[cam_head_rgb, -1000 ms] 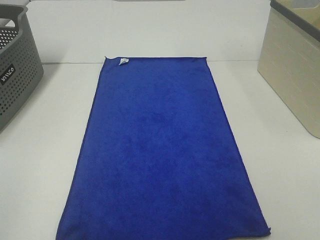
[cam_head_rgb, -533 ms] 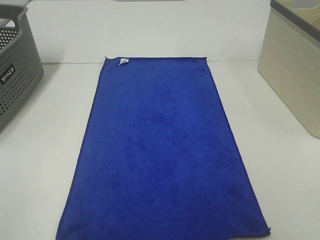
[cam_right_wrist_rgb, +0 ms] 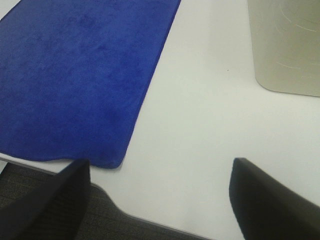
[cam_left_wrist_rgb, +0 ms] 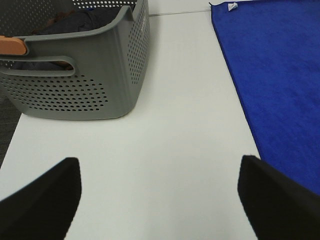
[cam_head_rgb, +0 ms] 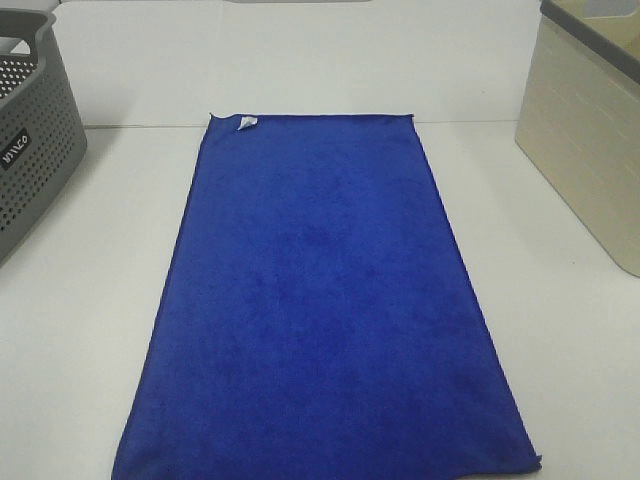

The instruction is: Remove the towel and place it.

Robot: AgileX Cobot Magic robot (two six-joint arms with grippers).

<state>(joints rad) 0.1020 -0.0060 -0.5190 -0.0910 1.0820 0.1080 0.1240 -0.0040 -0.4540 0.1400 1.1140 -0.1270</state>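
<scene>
The royal-blue towel lies spread flat on the white table, a small white tag at its far left corner. Neither arm shows in the exterior high view. In the left wrist view my left gripper stands open above bare table, the towel's long edge beside one fingertip. In the right wrist view my right gripper is open near the table's front edge, close to the towel's near corner, with nothing between the fingers.
A grey perforated basket stands at the left, holding dark cloth. A beige bin stands at the right. The table's front edge drops to dark floor.
</scene>
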